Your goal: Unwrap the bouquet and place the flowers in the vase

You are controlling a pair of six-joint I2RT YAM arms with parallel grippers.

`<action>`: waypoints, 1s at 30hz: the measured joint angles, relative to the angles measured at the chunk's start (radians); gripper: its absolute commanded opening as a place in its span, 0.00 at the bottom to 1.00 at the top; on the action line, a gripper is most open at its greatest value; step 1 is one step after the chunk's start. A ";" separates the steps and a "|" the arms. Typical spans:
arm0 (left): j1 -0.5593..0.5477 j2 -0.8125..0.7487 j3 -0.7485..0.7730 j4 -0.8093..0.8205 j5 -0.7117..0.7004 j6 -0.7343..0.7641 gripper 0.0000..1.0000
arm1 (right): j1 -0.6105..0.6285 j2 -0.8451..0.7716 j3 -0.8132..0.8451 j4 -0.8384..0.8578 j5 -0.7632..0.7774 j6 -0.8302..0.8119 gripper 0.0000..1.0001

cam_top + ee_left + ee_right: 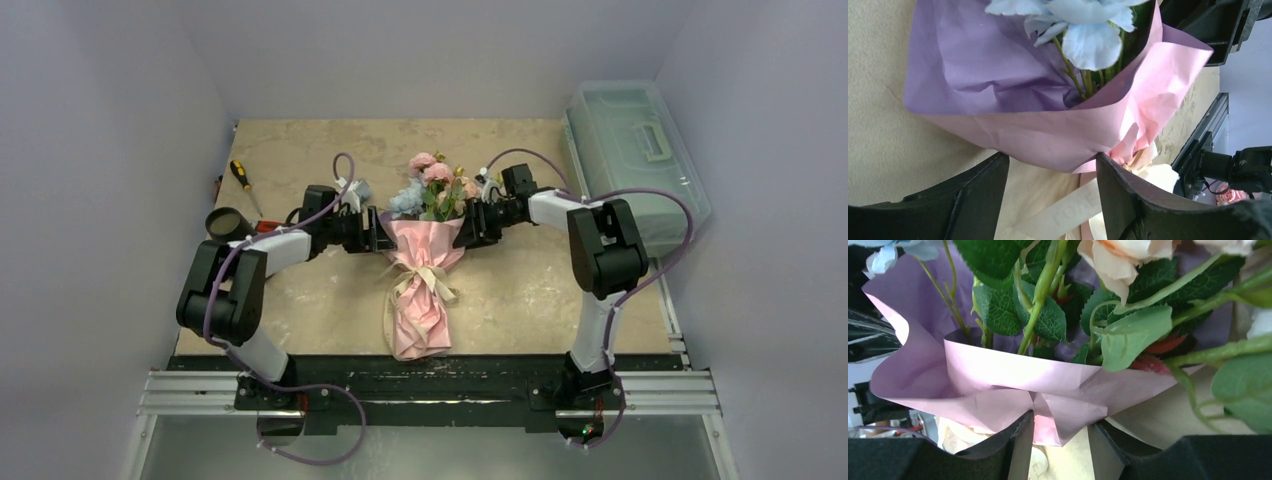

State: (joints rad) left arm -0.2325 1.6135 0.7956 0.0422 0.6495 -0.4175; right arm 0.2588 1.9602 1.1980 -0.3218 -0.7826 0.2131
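The bouquet (423, 270) lies on the table with its heads pointing away and a cream ribbon bow (426, 282) round its middle. Its flowers (435, 185) are pink, peach and pale blue. My left gripper (377, 238) is at the wrap's left rim and my right gripper (468, 228) at its right rim. In the left wrist view the open jaws (1052, 162) straddle the pink paper's edge (1048, 135) below a blue flower (1088, 40). The right jaws (1060, 420) stand apart around a paper fold (1068, 410). The dark vase (227, 222) stands far left.
A yellow-handled screwdriver (241, 175) lies behind the vase. A clear lidded box (635, 160) sits at the back right edge. Ribbon (1073, 210) runs under the left jaws. Purple walls close in on three sides.
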 measured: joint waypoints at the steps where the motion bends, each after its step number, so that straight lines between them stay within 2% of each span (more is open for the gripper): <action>1: 0.000 0.021 0.008 0.011 0.003 -0.006 0.63 | 0.002 0.014 0.011 0.009 -0.005 0.009 0.44; 11: 0.000 0.180 0.113 0.095 0.001 -0.053 0.57 | 0.002 0.171 0.206 0.060 -0.032 0.052 0.38; 18: 0.001 0.287 0.257 0.098 -0.012 -0.030 0.56 | 0.000 0.240 0.342 0.067 -0.031 0.056 0.44; 20: 0.001 0.297 0.282 0.092 -0.017 -0.010 0.59 | -0.002 0.238 0.358 0.063 -0.031 0.055 0.50; 23: 0.007 0.296 0.302 0.089 -0.017 0.019 0.77 | -0.007 0.226 0.377 0.035 -0.029 0.042 0.56; 24: 0.011 0.292 0.303 0.084 -0.016 0.034 0.80 | -0.011 0.216 0.380 0.017 -0.027 0.031 0.58; 27: 0.037 0.249 0.290 0.050 0.009 0.072 0.83 | -0.016 0.154 0.382 -0.060 -0.018 -0.018 0.64; 30: 0.077 0.129 0.223 0.039 0.041 0.127 0.84 | -0.021 0.038 0.371 -0.130 -0.009 -0.064 0.70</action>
State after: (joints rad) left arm -0.1558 1.7420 1.0187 0.0807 0.6907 -0.2901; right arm 0.2375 1.9980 1.5688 -0.4522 -0.7914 0.1490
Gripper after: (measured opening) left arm 0.832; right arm 0.649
